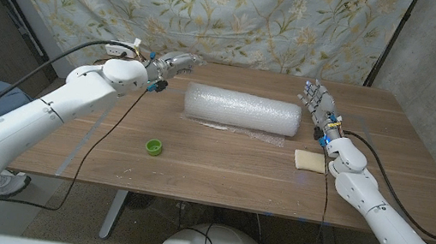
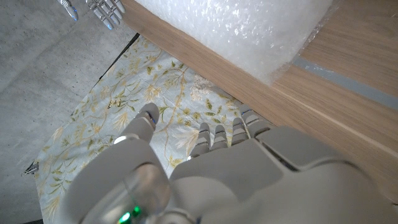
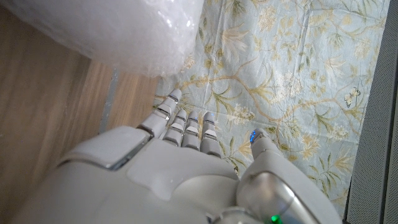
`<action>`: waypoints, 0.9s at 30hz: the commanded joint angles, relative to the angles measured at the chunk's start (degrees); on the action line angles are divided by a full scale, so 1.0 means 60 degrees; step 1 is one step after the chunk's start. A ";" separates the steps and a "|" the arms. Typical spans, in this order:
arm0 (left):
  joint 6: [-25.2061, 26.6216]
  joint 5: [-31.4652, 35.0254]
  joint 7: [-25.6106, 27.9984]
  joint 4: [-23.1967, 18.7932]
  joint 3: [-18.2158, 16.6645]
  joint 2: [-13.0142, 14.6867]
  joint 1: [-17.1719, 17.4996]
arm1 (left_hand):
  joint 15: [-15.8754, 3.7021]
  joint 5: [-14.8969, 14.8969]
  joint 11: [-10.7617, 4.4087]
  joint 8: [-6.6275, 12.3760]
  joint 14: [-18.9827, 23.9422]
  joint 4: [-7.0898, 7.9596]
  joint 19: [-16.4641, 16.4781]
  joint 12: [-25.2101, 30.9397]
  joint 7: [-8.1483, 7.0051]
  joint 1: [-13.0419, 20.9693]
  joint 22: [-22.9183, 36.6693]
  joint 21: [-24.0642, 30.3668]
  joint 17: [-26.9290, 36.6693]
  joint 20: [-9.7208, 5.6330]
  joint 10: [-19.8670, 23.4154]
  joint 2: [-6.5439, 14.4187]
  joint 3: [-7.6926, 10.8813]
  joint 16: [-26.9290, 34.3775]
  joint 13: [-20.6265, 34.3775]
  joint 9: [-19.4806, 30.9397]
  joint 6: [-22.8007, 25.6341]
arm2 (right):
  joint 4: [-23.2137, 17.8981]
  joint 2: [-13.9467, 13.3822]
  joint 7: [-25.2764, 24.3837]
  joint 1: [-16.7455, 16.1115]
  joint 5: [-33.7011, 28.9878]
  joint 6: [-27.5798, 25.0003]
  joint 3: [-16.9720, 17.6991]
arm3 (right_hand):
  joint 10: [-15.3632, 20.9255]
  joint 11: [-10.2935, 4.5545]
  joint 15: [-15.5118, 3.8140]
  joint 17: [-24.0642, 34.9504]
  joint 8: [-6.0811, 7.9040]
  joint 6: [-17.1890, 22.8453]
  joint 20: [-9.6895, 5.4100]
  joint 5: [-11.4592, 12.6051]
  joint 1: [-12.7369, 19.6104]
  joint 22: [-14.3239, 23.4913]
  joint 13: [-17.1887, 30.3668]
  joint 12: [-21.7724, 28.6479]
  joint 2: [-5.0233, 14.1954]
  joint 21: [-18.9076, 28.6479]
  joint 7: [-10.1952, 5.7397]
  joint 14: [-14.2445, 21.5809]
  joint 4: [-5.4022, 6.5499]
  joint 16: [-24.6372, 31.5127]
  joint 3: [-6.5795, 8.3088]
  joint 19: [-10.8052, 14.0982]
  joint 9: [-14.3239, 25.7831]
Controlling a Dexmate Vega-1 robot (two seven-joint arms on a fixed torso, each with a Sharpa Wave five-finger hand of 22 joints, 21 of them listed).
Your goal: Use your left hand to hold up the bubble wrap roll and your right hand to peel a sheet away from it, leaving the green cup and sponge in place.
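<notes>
Nearest to me on the surface [image 1: 219, 170] sit the green cup [image 1: 154, 146] at about 7 o'clock from the bubble wrap roll [image 1: 242, 110] and the sponge [image 1: 309, 160] at about 4 o'clock, both apart from it. Further in, the roll lies with its long axis from 9 to 3 o'clock. My left hand [image 1: 171, 66] is moving off its 10 o'clock end and my right hand [image 1: 319, 98] is off its 2 o'clock end, both with spread, empty fingers, at about equal distance from the roll.
</notes>
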 commanded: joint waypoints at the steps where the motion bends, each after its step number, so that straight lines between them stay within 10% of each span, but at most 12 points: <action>1: 0.0765 0.1262 -0.1604 0.0135 0.0968 -0.0106 -0.1502 | 0.0046 0.0005 0.0064 -0.0029 -0.0226 0.0014 -0.0227 -0.0023 0.0073 0.0078 0.0025 -0.0020 0.0018 0.0052 -0.0184 -0.0087 -0.0092 -0.0023 0.0039 0.0045 -0.0254 | 0.0343 0.0168 0.0179 0.0097 0.0152 0.0252 0.0090 | 0.0062 0.0005 0.0018 0.0014 0.0048 0.0051 0.0039 0.0045 0.0105 0.0047 0.0049 0.0047 0.0006 0.0031 -0.0017 0.0046 -0.0071 0.0063 0.0022 0.0060 0.0043; 27: 0.0474 0.3128 -0.3920 0.1344 0.2523 -0.1134 -0.3618 | 0.0035 0.0029 0.0091 0.0129 -0.0516 -0.0169 -0.0487 0.0104 0.0405 0.0733 0.0011 0.0091 0.0030 -0.0016 -0.0438 -0.0513 -0.0295 0.0070 0.0091 0.0046 -0.0674 | 0.0696 0.0257 0.0336 0.0204 0.0191 0.0678 0.0215 | 0.0063 0.0002 0.0025 0.0013 0.0049 0.0056 0.0042 0.0042 0.0101 0.0047 0.0049 0.0049 -0.0008 0.0030 -0.0001 0.0036 -0.0095 0.0059 0.0012 0.0057 0.0043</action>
